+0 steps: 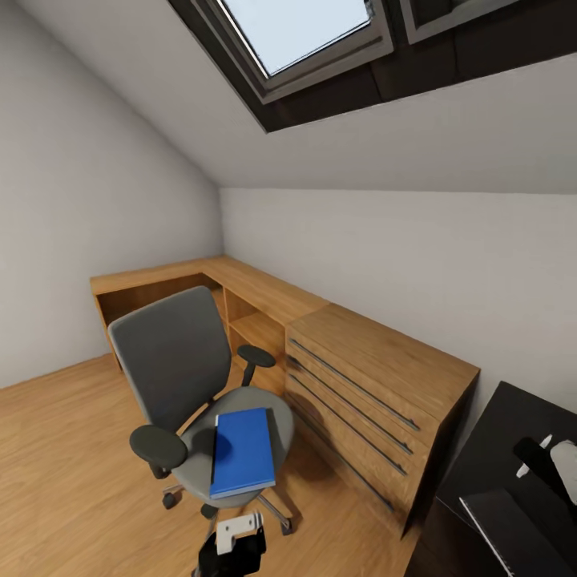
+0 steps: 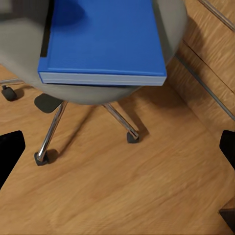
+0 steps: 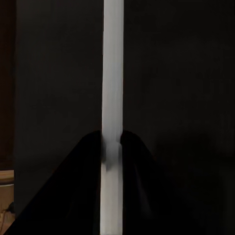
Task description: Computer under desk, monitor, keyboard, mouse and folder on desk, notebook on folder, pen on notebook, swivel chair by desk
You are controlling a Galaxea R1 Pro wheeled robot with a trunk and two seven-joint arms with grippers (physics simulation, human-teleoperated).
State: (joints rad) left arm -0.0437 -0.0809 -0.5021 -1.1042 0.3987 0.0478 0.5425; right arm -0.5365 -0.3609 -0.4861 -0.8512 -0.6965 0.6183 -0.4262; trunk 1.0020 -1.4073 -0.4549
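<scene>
Step in hand: fetching the flat bright blue folder [image 1: 243, 451] off the grey upholstered swivel chair [image 1: 172, 361] at 7 o'clock of the head view. Left tool [image 1: 234, 542] hangs at 6 o'clock, just short of the seat; its dark fingers [image 2: 10, 152] stand wide apart, nothing held. Light wooden drawer unit [image 1: 377, 385] sits centre-right. Glossy black tabletop [image 1: 501, 449] at 4 o'clock. Right tool [image 3: 112, 147] is closed on a thin silvery-white pen [image 3: 113, 73]. Next, I judge: lower left tool to the folder edge, pinch, carry to tabletop.
</scene>
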